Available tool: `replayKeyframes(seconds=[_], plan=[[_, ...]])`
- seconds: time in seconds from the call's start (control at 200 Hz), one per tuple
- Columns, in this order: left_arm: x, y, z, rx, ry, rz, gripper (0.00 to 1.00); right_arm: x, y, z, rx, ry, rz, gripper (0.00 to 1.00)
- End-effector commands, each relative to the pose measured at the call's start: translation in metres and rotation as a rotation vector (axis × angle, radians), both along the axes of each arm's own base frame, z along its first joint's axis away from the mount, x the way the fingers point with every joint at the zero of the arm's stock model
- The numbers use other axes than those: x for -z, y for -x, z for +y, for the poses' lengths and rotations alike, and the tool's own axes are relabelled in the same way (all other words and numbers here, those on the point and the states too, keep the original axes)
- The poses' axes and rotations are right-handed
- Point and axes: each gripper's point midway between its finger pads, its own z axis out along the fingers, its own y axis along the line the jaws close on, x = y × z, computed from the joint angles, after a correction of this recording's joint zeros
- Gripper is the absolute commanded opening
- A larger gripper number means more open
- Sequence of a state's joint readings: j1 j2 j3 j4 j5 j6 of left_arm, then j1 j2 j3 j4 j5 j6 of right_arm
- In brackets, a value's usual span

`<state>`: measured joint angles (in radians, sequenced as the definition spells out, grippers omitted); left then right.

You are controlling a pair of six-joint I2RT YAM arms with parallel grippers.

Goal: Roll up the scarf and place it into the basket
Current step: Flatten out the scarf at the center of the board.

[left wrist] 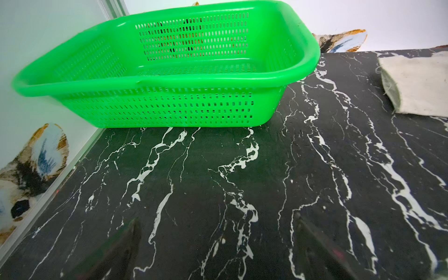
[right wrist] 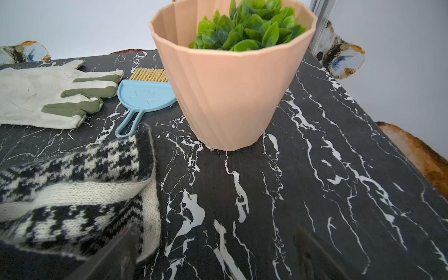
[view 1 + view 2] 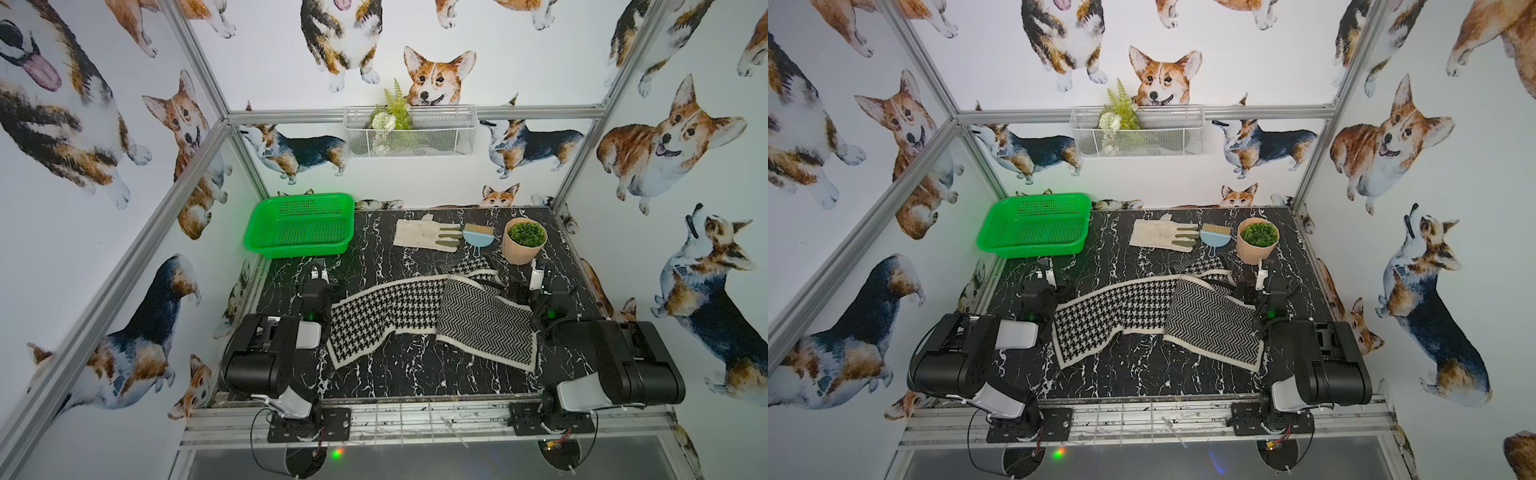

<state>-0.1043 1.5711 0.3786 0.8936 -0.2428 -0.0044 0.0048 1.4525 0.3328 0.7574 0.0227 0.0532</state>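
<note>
The scarf point(image 3: 415, 307) point(image 3: 1142, 311) point(image 2: 72, 174) lay unrolled across the middle of the surface point(image 3: 395, 374), reaching from near the left edge almost to the right edge. Its left stretch showed the houndstooth face. Its right stretch, folded over, showed the zigzag herringbone with cream edging, and a further houndstooth part ran off toward the far right corner. The basket point(image 3: 307, 206) point(image 3: 1034, 249) point(image 1: 194, 80) sat in the far left corner, well apart from the scarf. The left fingers point(image 3: 318, 273) hung over bare surface between the scarf's left end and the basket, spread as wide as they go and holding nothing. The right fingers point(image 3: 536, 275) stood just beside the scarf's right-hand side, equally wide apart and empty. In the right wrist view one of them sat at the cloth's cream edge, though I cannot tell if it touched. Along the far edge lay an off-white work glove point(image 3: 419, 235) point(image 2: 36, 97), then a small blue dustpan point(image 3: 476, 239) point(image 2: 145, 97). Just beside that stood a peach pot point(image 3: 521, 249) point(image 2: 225, 97) of green leaves. On the back wall hung a white wire basket point(image 3: 436, 137).
</note>
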Motion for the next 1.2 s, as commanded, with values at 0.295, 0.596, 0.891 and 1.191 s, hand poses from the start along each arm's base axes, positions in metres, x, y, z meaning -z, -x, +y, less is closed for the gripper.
replayKeyframes(seconds=[0.295, 0.596, 0.891, 1.191], plan=[[-0.010, -0.004, 0.001, -0.001, -0.007, -0.041, 1.00, -0.013, -0.007, 0.002, -0.008, -0.005, -0.056, 1.00], [-0.010, -0.004, 0.001, -0.002, -0.006, -0.039, 1.00, -0.013, -0.007, 0.000, -0.003, -0.006, -0.054, 1.00], [-0.051, 0.000, -0.001, -0.093, -0.109, -0.010, 1.00, -0.089, 0.008, -0.034, 0.284, 0.019, -0.115, 1.00], [-0.108, 0.050, -0.058, -0.137, 0.161, 0.238, 1.00, -0.076, 0.084, -0.025, 0.402, -0.250, 0.116, 1.00]])
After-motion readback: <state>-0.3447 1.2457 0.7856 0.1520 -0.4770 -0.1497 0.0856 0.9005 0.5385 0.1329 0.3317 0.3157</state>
